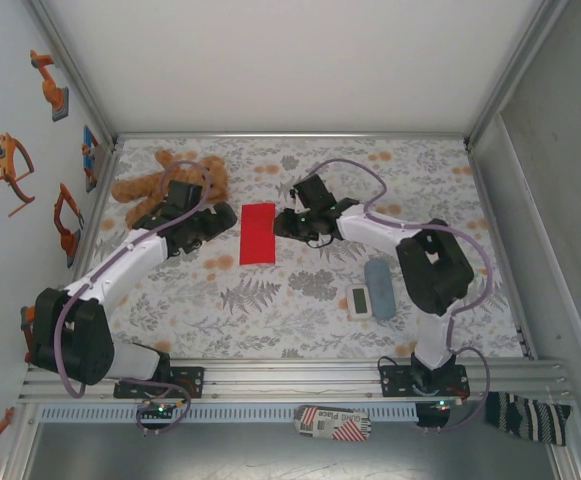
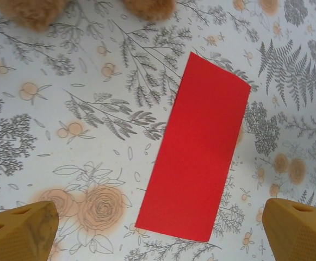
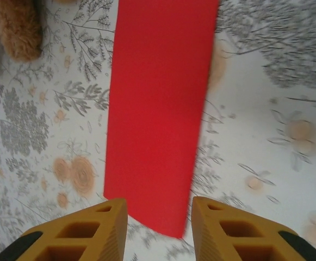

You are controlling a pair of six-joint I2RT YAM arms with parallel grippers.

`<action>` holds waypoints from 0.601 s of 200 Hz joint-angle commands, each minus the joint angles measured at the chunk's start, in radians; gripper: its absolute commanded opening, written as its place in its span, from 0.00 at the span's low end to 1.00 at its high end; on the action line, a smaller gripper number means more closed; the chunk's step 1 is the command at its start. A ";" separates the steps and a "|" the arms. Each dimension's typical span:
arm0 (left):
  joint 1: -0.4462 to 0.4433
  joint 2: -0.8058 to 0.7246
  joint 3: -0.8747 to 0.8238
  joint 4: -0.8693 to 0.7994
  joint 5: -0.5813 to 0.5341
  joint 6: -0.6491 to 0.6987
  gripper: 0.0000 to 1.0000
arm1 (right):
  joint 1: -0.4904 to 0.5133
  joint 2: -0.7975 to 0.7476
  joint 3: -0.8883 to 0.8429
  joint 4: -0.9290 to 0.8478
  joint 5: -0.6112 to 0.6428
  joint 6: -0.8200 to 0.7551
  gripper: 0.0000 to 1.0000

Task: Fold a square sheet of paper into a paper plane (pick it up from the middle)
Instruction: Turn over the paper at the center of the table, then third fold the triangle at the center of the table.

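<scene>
The square sheet of paper (image 1: 257, 233) lies flat on the floral tablecloth as a bright red upright oblong, twice as long as wide. My left gripper (image 1: 215, 225) hovers just left of it, jaws wide open and empty. In the left wrist view the paper (image 2: 198, 147) lies slanted between and beyond the yellow fingertips (image 2: 22, 228) of that gripper (image 2: 163, 225). My right gripper (image 1: 282, 225) sits at the sheet's right edge. Its jaws (image 3: 159, 217) are open a moderate way above the paper's (image 3: 158, 109) near end, with nothing pinched.
A brown teddy bear (image 1: 165, 180) lies at the back left, just behind the left arm. A white digital timer (image 1: 360, 300) and a grey-blue oblong block (image 1: 379, 275) rest near the right arm's elbow. Metal frame rails bound the table.
</scene>
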 commanded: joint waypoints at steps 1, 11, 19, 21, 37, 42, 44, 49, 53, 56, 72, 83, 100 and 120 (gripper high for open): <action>0.017 -0.033 -0.026 0.031 -0.005 -0.029 0.96 | 0.010 0.073 0.083 0.043 -0.070 0.036 0.32; 0.021 -0.035 -0.032 0.038 0.007 -0.029 0.96 | 0.012 0.112 0.106 0.045 -0.080 0.041 0.30; 0.023 -0.034 -0.031 0.039 0.014 -0.029 0.96 | 0.013 0.136 0.125 0.044 -0.086 0.046 0.29; 0.024 -0.034 -0.030 0.039 0.014 -0.028 0.96 | 0.013 0.139 0.130 0.044 -0.088 0.046 0.29; 0.024 -0.028 -0.030 0.047 0.022 -0.029 0.96 | 0.013 0.182 0.155 0.042 -0.090 0.050 0.28; 0.024 -0.026 -0.031 0.048 0.024 -0.029 0.96 | 0.013 0.191 0.161 0.039 -0.092 0.050 0.28; 0.025 -0.024 -0.030 0.049 0.026 -0.029 0.96 | 0.013 0.196 0.163 0.037 -0.091 0.050 0.28; 0.025 -0.021 -0.030 0.049 0.029 -0.029 0.96 | 0.013 0.205 0.170 0.035 -0.092 0.049 0.28; 0.025 -0.018 -0.031 0.052 0.032 -0.029 0.96 | 0.013 0.213 0.174 0.030 -0.092 0.047 0.28; 0.024 -0.016 -0.032 0.053 0.034 -0.029 0.96 | 0.013 0.218 0.177 0.026 -0.093 0.047 0.28; 0.024 -0.005 -0.027 0.057 0.043 -0.029 0.96 | 0.013 0.243 0.190 0.009 -0.097 0.041 0.28; 0.024 0.003 -0.025 0.061 0.049 -0.032 0.96 | 0.013 0.252 0.190 0.004 -0.094 0.037 0.28; 0.024 0.014 -0.024 0.066 0.057 -0.033 0.96 | 0.013 0.268 0.192 -0.021 -0.088 0.020 0.29; 0.024 0.024 -0.022 0.075 0.068 -0.037 0.96 | 0.009 0.276 0.187 -0.066 -0.073 -0.008 0.28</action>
